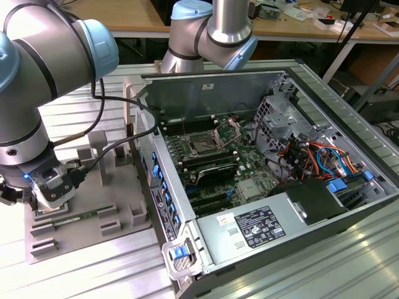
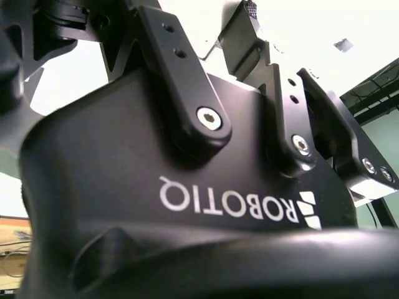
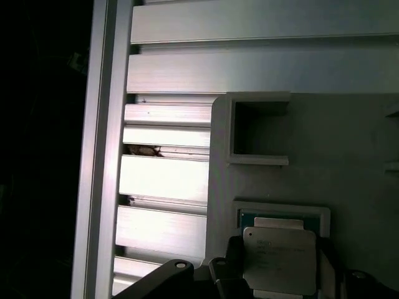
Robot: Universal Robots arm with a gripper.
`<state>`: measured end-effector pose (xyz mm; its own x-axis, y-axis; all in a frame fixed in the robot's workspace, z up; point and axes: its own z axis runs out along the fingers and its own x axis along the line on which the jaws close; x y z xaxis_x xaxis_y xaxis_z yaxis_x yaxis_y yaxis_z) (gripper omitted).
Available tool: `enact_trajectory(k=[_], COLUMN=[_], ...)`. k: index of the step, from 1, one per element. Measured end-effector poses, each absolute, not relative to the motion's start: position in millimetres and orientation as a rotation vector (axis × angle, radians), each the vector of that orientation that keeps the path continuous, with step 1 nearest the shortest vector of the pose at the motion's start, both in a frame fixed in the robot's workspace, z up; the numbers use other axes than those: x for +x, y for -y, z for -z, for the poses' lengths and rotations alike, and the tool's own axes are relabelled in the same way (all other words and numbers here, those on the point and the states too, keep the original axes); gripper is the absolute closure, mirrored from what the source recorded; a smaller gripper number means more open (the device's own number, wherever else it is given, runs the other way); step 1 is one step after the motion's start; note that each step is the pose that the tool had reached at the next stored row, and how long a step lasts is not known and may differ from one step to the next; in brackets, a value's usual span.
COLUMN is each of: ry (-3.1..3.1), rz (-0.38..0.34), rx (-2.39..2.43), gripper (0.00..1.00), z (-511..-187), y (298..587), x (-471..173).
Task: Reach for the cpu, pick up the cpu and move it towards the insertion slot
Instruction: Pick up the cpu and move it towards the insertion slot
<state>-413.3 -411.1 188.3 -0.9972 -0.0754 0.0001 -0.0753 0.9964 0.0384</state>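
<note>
The cpu [image 3: 277, 258], a small square chip with a whitish-silver top, lies in a shallow recess of the grey fixture plate [image 3: 361, 162]. My gripper [image 3: 279, 274] is shut on the cpu, with a dark finger [image 3: 227, 274] pressed against each side of it. In the exterior view, my gripper [image 1: 53, 193] is low over the fixture plate [image 1: 93, 187] at that view's left. The insertion slot [image 1: 202, 144] is a dark square socket on the green motherboard inside the open computer case. Its metal bracket stands raised beside it. The second wrist view shows the gripper's black housing [image 2: 187, 187].
The case wall [image 1: 159, 187] with blue clips stands between the fixture plate and the motherboard. A long green memory stick [image 1: 81, 218] lies on the plate. Inside the case are a power supply [image 1: 262, 227], a heatsink [image 1: 252, 189] and coloured cables [image 1: 318, 156]. The table is slatted aluminium [image 3: 165, 177].
</note>
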Motion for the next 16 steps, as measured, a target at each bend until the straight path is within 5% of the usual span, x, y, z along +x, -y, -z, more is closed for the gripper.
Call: enact_trajectory(k=[16], ry=[3.137], rz=[0.069], rx=[0.118], gripper=[0.45], z=[-194.5], y=[411.1], x=[-413.3])
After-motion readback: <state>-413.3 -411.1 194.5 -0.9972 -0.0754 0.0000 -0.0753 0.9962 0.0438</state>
